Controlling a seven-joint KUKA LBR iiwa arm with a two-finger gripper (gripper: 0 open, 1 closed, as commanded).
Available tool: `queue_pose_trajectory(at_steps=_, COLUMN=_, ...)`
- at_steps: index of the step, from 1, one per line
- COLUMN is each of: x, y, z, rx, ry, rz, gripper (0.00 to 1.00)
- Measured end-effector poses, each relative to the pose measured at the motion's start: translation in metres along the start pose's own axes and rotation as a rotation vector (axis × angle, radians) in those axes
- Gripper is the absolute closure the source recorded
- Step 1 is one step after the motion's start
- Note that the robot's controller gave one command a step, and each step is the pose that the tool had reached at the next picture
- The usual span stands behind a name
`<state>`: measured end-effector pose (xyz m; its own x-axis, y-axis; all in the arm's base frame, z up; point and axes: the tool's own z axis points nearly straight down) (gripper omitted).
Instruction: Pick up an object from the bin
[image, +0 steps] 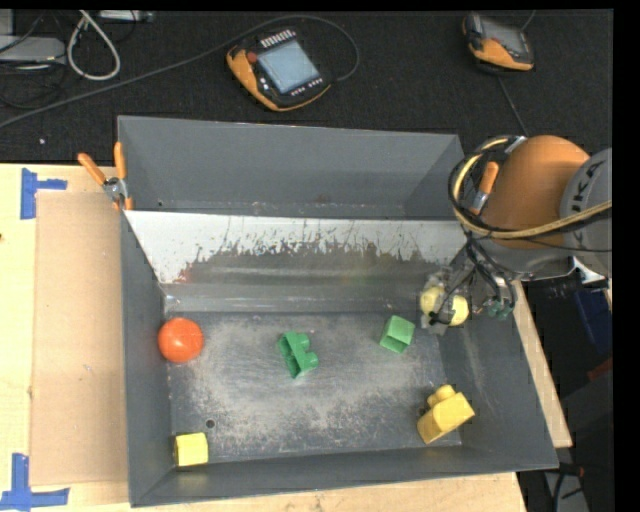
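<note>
My gripper hangs at the bin's right side, near the back wall, under the orange wrist cover. A small pale yellow rounded thing sits between its dark fingers, so it is shut on it. Just to its left, a small green cube lies on the floor. A yellow angular block rests below the gripper, near the front right corner.
A green angular piece lies mid-floor. An orange ball sits at the left wall and a yellow cube in the front left corner. The arm and its cables reach in over the right rim.
</note>
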<state>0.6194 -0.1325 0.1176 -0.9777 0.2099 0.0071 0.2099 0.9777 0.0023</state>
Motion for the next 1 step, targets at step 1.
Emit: queue_pose_trajectory(at_steps=1, x=-0.0005, y=0.0000, z=-0.0403, rx=0.000, ry=-0.002, rz=-0.001, gripper=1.00)
